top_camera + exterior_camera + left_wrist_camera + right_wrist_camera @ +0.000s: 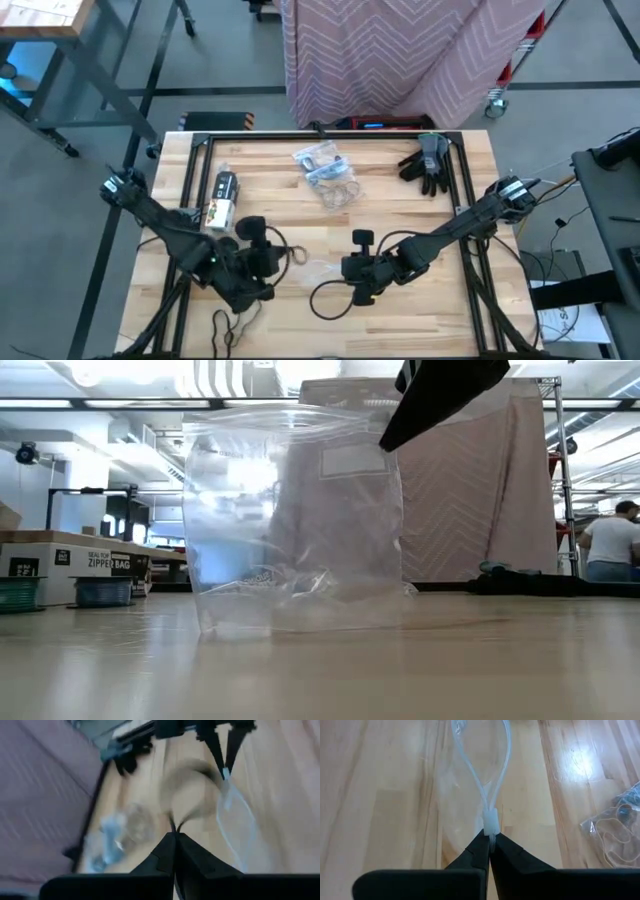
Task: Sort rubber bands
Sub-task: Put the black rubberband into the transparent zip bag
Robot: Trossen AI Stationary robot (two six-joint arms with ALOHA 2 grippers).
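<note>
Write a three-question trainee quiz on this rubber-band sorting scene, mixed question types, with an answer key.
1. True or false: the right gripper is shut on the zipper edge of a clear plastic bag.
2. Multiple choice: the dark work gloves lie at which part of the table in the high view? A) far right corner B) near left corner C) centre
3. Fill in: the left gripper is shut on a thin dark ____.

Key: 1 true; 2 A; 3 rubber band
</note>
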